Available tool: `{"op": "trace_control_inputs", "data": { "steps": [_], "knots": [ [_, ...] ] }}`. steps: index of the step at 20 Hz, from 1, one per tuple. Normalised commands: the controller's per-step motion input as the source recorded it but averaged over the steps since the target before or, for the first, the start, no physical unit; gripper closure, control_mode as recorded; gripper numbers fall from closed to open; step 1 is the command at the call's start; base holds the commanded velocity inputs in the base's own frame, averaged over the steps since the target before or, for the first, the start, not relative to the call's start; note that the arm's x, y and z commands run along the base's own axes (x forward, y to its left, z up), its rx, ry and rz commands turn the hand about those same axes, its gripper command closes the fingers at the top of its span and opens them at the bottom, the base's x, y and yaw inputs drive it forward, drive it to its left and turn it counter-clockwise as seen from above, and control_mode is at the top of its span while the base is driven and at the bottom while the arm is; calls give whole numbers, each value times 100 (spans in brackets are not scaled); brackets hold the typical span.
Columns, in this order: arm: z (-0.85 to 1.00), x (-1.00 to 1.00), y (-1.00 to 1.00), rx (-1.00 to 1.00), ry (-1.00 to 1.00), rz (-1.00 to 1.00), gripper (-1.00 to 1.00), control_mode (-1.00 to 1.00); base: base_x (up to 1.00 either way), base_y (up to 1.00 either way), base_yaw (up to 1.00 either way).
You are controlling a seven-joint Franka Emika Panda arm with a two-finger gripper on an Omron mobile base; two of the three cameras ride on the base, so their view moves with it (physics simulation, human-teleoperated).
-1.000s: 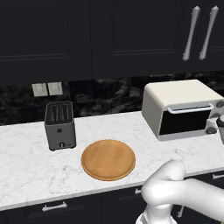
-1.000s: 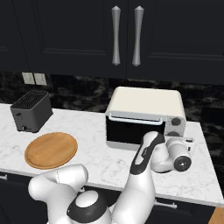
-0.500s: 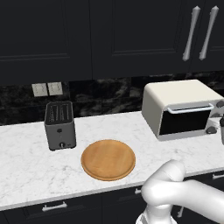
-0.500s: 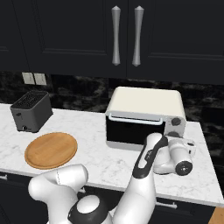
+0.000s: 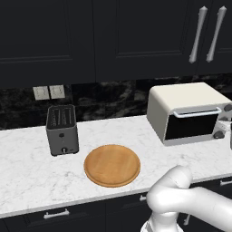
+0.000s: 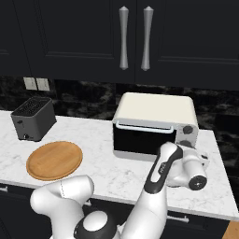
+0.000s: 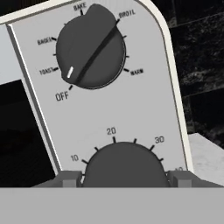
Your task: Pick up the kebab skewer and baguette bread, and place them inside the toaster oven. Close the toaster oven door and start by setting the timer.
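Door [image 6: 144, 140] of the toaster oven [image 6: 156, 112] looks shut; we see our claw [image 7: 124, 179] part-open astride the timer knob [image 7: 124, 164], unturned yet we judge.

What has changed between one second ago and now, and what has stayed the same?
The arm's hand has tilted slightly at the knobs on the toaster oven; nothing was gripped or released. The toaster oven door stays closed, and the wooden plate and slot toaster are unmoved.
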Motion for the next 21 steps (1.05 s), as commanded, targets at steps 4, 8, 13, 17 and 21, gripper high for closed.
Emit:
{"op": "trace_control_inputs", "data": {
  "steps": [4, 8, 13, 17, 21],
  "knots": [
    [0, 0, 0, 13, 0, 0, 100, -100, 0, 0, 0],
    [0, 0, 0, 12, 0, 0, 100, -100, 0, 0, 0],
    [-1, 0, 0, 11, 0, 0, 100, -100, 0, 0, 0],
    [-1, 0, 0, 13, 0, 0, 100, -100, 0, 0, 0],
    [0, 0, 0, 14, 0, 0, 100, -100, 0, 0, 0]
  ]
}}
